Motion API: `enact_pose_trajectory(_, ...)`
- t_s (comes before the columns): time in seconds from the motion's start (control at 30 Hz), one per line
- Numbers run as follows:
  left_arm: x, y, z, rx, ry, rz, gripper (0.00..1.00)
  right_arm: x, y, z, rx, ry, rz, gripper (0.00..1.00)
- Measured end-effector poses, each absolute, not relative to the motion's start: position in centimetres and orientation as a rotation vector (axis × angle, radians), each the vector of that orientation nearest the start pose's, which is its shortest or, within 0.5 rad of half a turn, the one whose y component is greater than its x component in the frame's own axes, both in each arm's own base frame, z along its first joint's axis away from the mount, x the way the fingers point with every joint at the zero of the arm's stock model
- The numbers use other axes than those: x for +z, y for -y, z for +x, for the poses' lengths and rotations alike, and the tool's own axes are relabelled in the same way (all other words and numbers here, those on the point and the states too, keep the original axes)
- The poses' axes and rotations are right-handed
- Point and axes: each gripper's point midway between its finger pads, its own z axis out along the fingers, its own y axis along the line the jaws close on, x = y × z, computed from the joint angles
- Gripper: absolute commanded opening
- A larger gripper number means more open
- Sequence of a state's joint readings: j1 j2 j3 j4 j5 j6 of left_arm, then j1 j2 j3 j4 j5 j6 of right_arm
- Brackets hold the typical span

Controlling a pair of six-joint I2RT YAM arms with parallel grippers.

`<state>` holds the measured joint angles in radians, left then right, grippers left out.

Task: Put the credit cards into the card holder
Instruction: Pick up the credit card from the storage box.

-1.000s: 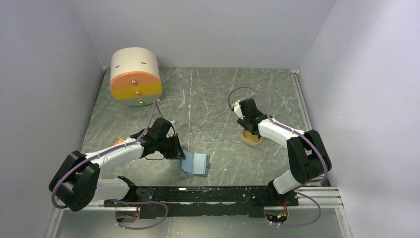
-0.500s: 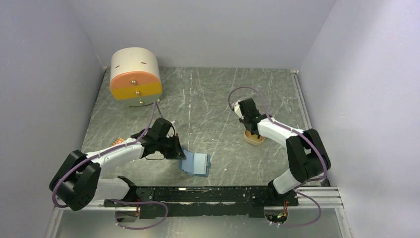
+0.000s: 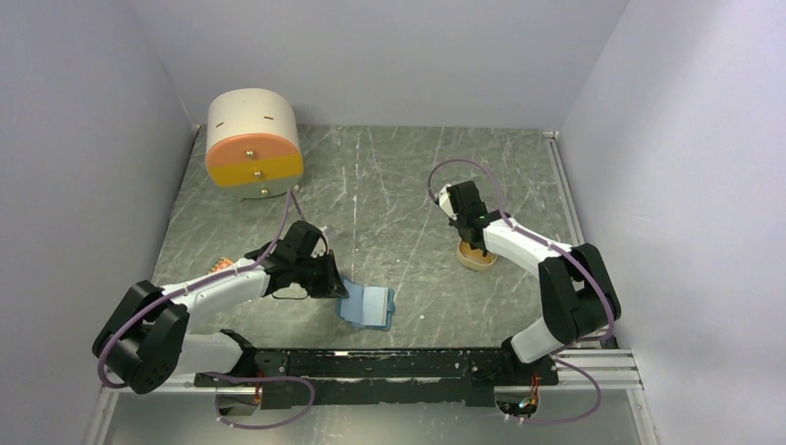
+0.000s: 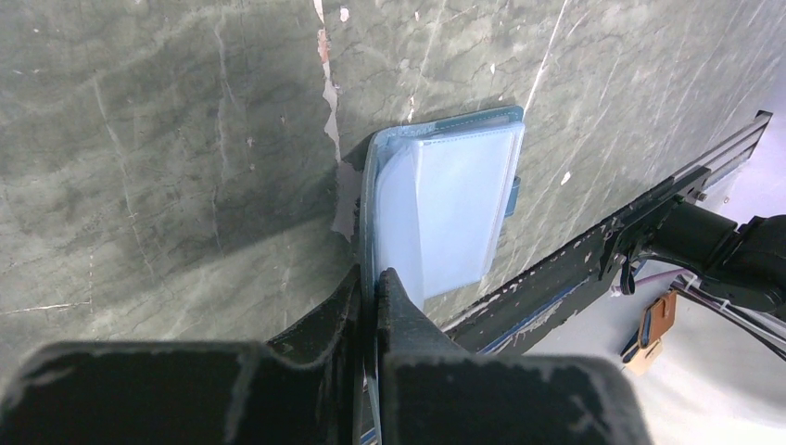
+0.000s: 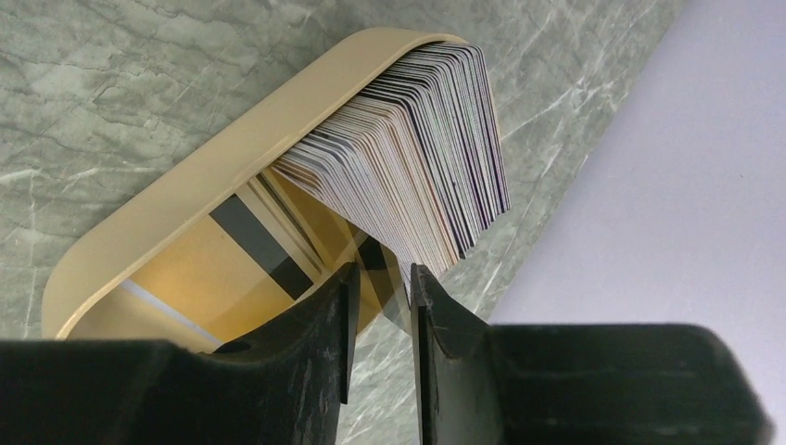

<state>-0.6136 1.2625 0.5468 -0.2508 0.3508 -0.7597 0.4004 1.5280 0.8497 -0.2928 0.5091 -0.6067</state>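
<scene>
While my left jaws clench one edge of the open wallet [image 4: 445,204] — its far end resting on the worktop [image 3: 389,176] near the front — my right jaws stand narrowed at the cards [image 5: 417,158] stacked on edge in the tray [image 5: 176,199], a card between them; whether they pinch it I cannot tell.

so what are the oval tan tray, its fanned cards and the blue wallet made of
Oval tan tray: smooth, matte, likely plastic. Fanned stack of thin cards: stiff glossy plastic, crisp edges. Square blue folding wallet: soft, vinyl-like, with a pale translucent pocket.
</scene>
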Motion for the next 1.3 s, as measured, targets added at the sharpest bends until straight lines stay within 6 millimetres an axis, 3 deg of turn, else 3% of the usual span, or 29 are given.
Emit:
enact_pose_trajectory(0.23, 4.4, 22.7, 17.0, -0.92, -2.749, -0.049, 0.09, 7.5, -3.1, 34.5, -0.723, -2.296, -1.039, 0.21)
enact_pose_trajectory(0.8, 4.4, 22.7, 17.0, -0.921, -2.75, -0.05, 0.09, 7.7, -3.8, 33.8, -0.648, -2.342, -1.058, 0.15)
enact_pose_trajectory(1.0, 4.3, 22.7, 16.9, -0.928, -2.748, -0.058, 0.09, 8.5, -4.5, 33.9, -0.614, -2.362, -1.029, 0.1)
enact_pose_trajectory(1.07, 4.3, 22.8, 16.9, -0.937, -2.747, -0.06, 0.09, 8.8, -5.1, 34.2, -0.598, -2.369, -1.015, 0.0)
enact_pose_trajectory(1.3, 4.4, 22.8, 16.9, -0.942, -2.748, -0.06, 0.09, 8.6, -6.8, 34.9, -0.559, -2.383, -0.979, 0.0)
